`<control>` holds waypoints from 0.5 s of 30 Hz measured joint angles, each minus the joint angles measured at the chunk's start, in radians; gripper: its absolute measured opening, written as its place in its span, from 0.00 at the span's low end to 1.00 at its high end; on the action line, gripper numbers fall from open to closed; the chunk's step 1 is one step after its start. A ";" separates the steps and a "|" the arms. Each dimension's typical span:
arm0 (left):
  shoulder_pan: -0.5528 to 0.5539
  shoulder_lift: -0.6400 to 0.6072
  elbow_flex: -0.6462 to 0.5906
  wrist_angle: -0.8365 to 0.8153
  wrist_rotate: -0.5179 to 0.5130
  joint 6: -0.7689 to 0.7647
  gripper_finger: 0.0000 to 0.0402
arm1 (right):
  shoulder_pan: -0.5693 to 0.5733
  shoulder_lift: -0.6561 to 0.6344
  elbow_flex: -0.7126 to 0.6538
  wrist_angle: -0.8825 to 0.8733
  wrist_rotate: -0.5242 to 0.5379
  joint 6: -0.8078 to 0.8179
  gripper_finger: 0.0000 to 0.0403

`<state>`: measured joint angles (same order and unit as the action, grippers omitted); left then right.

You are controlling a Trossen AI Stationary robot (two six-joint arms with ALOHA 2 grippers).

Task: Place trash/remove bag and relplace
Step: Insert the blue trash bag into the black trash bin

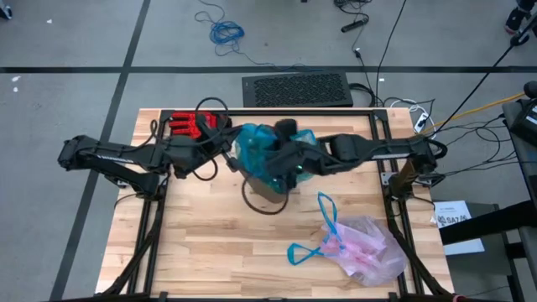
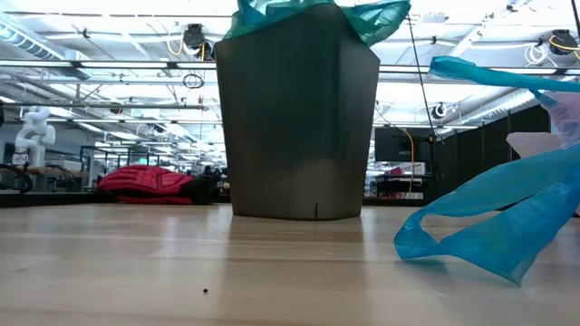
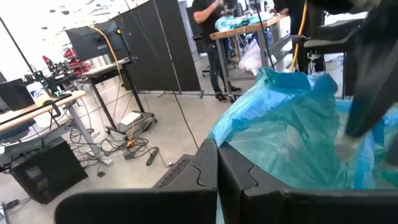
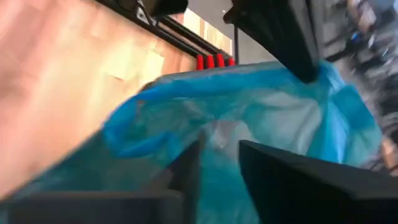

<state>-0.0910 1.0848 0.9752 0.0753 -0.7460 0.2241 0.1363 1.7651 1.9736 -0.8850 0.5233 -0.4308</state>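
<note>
The bag (image 1: 365, 247) lies crumpled, drawstrings toward the arms. Right gripper (image 1: 285, 172), slightly parted, and closed left gripper (image 1: 225, 155) flank the teal liner (image 1: 264, 151).

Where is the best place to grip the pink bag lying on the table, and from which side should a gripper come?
Probably the blue drawstring loop of the pink bag. It lies open on the wood, apart from the crumpled body and toward the table's middle, so one finger could pass through it from above. The body looks slippery and shapeless.
</note>
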 joint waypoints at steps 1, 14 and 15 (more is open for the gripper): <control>0.000 -0.005 0.000 0.000 0.001 0.000 0.00 | -0.016 0.009 -0.001 0.025 -0.002 -0.047 0.20; 0.000 -0.045 0.000 -0.016 0.014 0.002 0.00 | -0.213 0.067 -0.003 0.001 -0.210 -0.265 0.00; 0.000 -0.046 0.000 -0.020 0.016 0.002 0.00 | -0.217 0.070 -0.003 -0.007 -0.210 -0.265 0.00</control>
<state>-0.0910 1.0387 0.9752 0.0553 -0.7303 0.2257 -0.0803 1.8351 1.9701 -0.8919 0.3134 -0.6963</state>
